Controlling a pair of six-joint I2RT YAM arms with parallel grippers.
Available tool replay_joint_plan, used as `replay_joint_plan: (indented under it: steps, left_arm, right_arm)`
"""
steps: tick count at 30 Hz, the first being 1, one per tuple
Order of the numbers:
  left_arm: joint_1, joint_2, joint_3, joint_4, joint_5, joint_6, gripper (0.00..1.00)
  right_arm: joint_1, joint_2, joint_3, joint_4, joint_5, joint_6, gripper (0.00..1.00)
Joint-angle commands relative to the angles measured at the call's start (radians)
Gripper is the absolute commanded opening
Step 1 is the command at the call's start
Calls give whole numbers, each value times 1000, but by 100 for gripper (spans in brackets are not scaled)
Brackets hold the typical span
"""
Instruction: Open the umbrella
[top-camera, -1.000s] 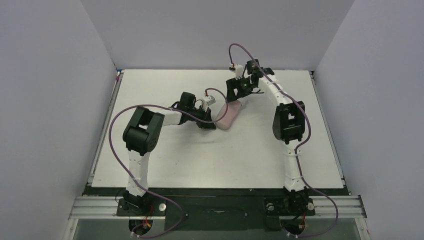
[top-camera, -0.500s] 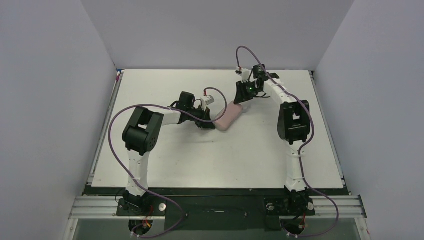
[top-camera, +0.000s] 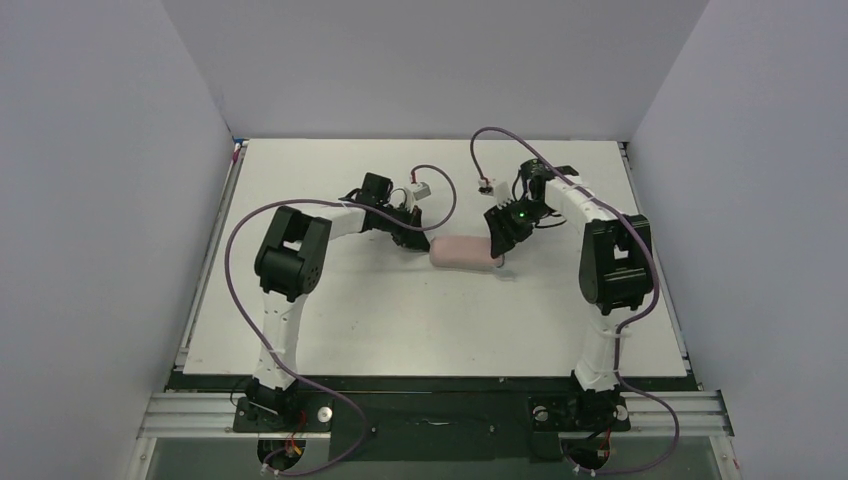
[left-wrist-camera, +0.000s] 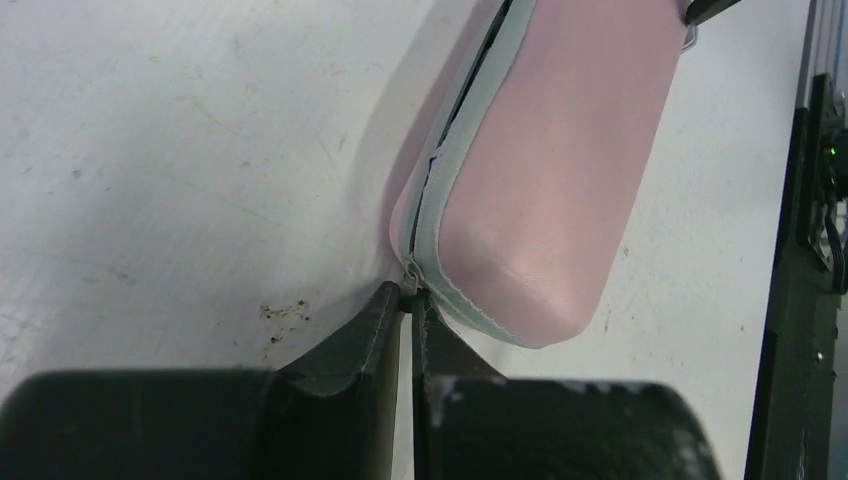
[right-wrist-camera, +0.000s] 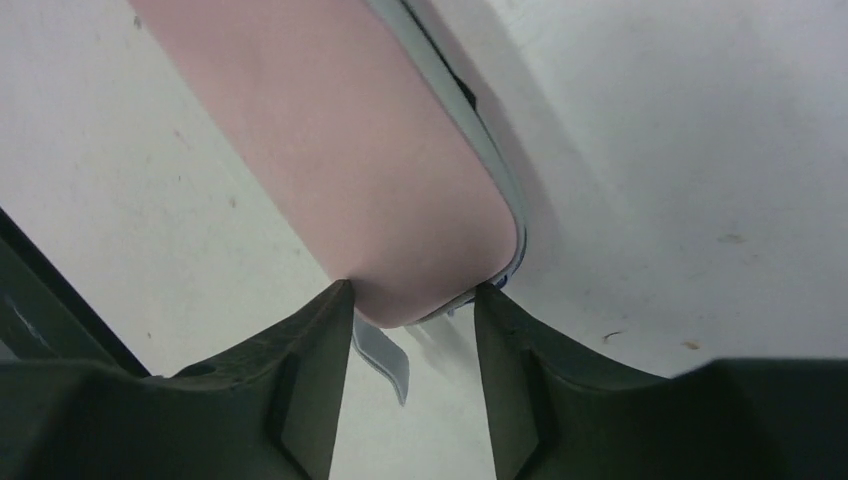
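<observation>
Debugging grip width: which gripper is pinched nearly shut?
The left gripper: its fingers almost meet on the seam at the case's end. On the right gripper the fingers stand wide, with the case's other end between them.

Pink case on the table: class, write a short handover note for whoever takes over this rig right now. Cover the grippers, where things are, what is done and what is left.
Left gripper: shut, tips pinching the pink case at the end of its seam.
Right gripper: open around the case's opposite end, one finger on each side.
Things: the case lies flat on the table between the arms. No umbrella shows in any view.
Done: one end of the case gripped.
Left: the case looks shut apart from a thin dark gap along the seam. Open it, take out the umbrella if it is inside, then open the umbrella.
</observation>
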Motion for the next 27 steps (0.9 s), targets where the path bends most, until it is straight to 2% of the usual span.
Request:
replay_joint_plan:
  steps: [1, 5, 6, 8, 12, 20, 27]
  left_arm:
    - [-15, 46, 58, -177, 105, 140, 0]
    - [-19, 51, 64, -234, 122, 202, 0]
    - [-19, 55, 68, -247, 123, 208, 0]
    - [-20, 62, 76, -267, 121, 229, 0]
    - [-20, 68, 81, -282, 114, 243, 0]
    - [-20, 73, 88, -291, 110, 241, 0]
    - [-18, 72, 88, -295, 113, 244, 0]
  right_arm:
    - [16, -86, -37, -117, -14, -273, 49]
    - [6, -169, -70, -91, -9, -459, 65]
    - [8, -196, -89, -68, -14, -484, 74]
    - [24, -236, -119, -13, -20, -539, 82]
    - [76, -259, -132, 48, -16, -624, 86]
    - [170, -239, -150, 107, 0, -897, 88]
    - [217, -166, -134, 96, 42, -999, 89]
